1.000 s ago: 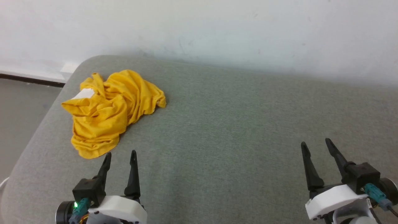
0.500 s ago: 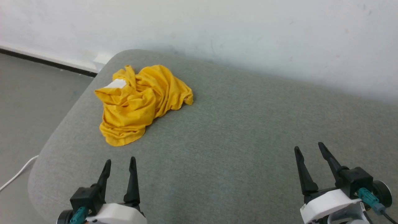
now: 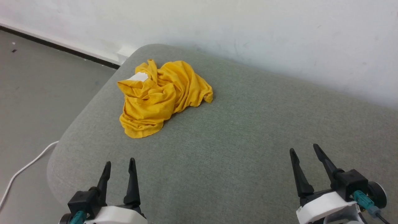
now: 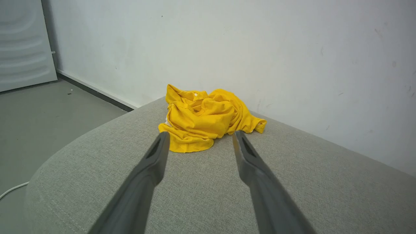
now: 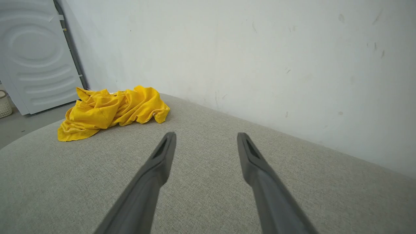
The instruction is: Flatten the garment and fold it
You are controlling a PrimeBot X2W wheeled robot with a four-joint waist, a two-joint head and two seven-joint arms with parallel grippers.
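Biggest thing first: the whole head view has been swung to the left over the last second, so more of the white wall [image 3: 248,31] and the grey floor [image 3: 37,77] on that side gets taken in now. That's camera movement, nothing on the grey cushion [image 3: 233,130] has actually been shifted.

The garment [image 3: 161,96] is seen nearer the middle of the picture than a second ago, but it's parked in the same spot: a crumpled yellow heap at the far left corner of the cushion, close to the wall, same folds showing.

The left pincer [image 3: 120,161] and right pincer [image 3: 303,147] are both held released, fingers spread with nothing between them, low over the near side of the cushion and well apart from the heap. In the left wrist view the heap is lined up almost straight ahead; in the right wrist view it's off to the left.

Small stuff: a white cable [image 3: 25,168] on the floor has been brought into view, and a white patch [image 3: 138,77] can be spotted on top of the heap. No print can be made out.

So nothing's been flattened or folded yet. The turn was probably made so the shirt gets faced squarely before a reach, likely by the nearer left arm
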